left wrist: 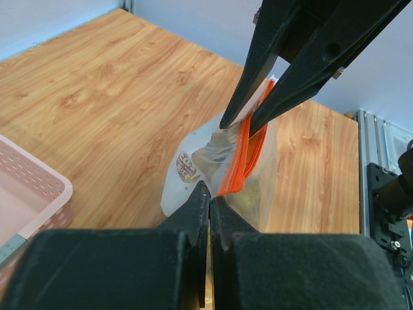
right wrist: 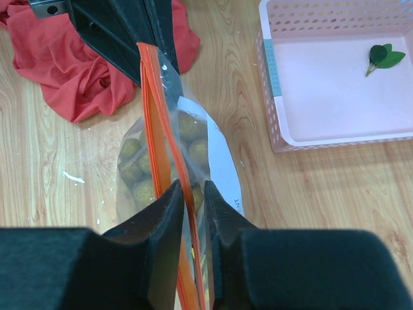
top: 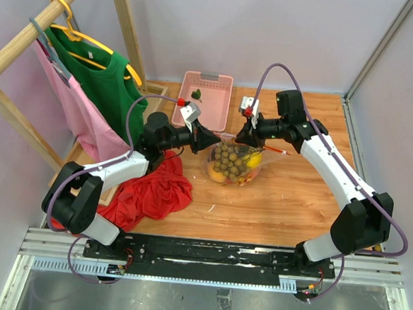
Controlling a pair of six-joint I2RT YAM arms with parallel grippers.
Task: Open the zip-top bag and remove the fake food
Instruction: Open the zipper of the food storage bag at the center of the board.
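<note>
A pinch grip at one end: your left gripper (left wrist: 209,197) has its jaws pressed together on the clear rim of the zip-top bag (left wrist: 193,165), just beside the orange zip strip (left wrist: 240,161). Your right gripper (right wrist: 191,194) is closing on that same strip. The strip runs straight ahead from its fingertips to the left gripper's tips at the far end. You cannot tell from either wrist view whether the strip is parted.

The bag hangs below both tools with its belly down on the wooden table (top: 289,196). The fake food (right wrist: 187,129) is inside it, just ahead of and under the right gripper's tips. It shows as tan-brown balls, with yellow and orange pieces visible from overhead.

Off to the right in the right wrist view, near the bag but apart from it, sits the pink basket (right wrist: 335,97) with a green leaf (right wrist: 381,57) in it. The red cloth (right wrist: 71,71) lies ahead and to its left, beyond the left gripper.
</note>
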